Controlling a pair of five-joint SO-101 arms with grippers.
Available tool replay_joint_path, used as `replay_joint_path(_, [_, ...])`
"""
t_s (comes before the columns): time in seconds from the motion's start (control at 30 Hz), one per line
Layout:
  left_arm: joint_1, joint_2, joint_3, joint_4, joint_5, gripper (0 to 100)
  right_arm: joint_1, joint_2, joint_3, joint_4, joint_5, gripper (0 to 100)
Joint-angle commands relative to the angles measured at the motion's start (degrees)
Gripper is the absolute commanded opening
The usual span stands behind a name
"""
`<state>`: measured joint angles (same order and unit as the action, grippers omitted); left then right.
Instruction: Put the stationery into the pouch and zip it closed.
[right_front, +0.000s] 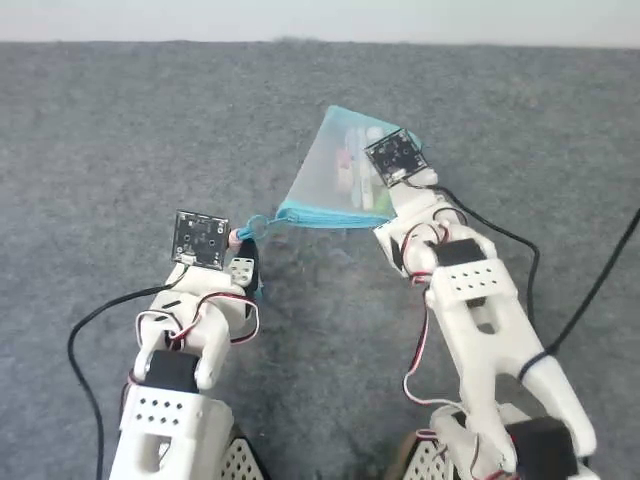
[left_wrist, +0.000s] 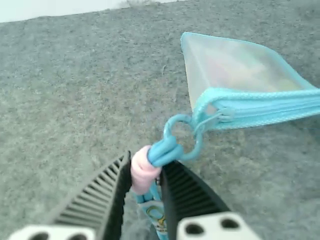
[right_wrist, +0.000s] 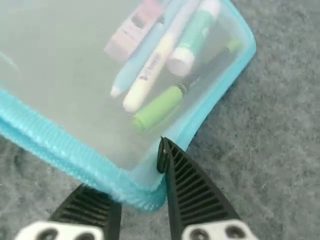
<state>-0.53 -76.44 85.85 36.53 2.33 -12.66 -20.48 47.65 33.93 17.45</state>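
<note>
My left gripper (left_wrist: 146, 176) was clamped on the pink-and-blue zipper pull (left_wrist: 149, 161) at the left end of the pouch (right_wrist: 75, 85), and my right gripper (right_wrist: 142, 192) pinched its near right corner. It stretched between them over the grey table (right_front: 100, 140), stationery (right_wrist: 155, 65) inside.

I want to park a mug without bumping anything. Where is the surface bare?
Bare: the wide stretch of table left of the pouch and beyond the left gripper; also the far right corner, beyond the cable. Crowded: the middle, where the left gripper pinches the zipper pull and the right gripper clamps the pouch.
</note>
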Motion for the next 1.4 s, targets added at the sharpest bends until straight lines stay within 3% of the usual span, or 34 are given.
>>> replay_joint_path(0.0, [-2.37,0.26,-3.30,-2.02,0.79,1,6.55,1.54,-2.99,-1.10,-2.29,0.6])
replay_joint_path(0.3, [1.14,0.26,-3.47,1.23,0.79,24,4.88,1.45,-3.25,1.27,-5.27,3.3])
replay_joint_path(0.6, [1.23,0.26,-3.47,1.05,0.79,25,4.79,0.66,-3.08,2.24,-4.84,25.1])
replay_joint_path(0.9, [0.70,0.18,-3.38,-2.20,1.05,25,-1.27,-16.22,4.31,6.64,-4.84,25.7])
replay_joint_path(1.13, [0.70,-0.88,-3.38,-2.37,1.85,25,-1.36,-32.31,15.82,0.75,-5.19,25.7])
replay_joint_path(1.37, [-1.85,-21.19,4.53,-1.23,3.78,25,-1.10,-45.23,25.67,4.70,-4.92,25.6])
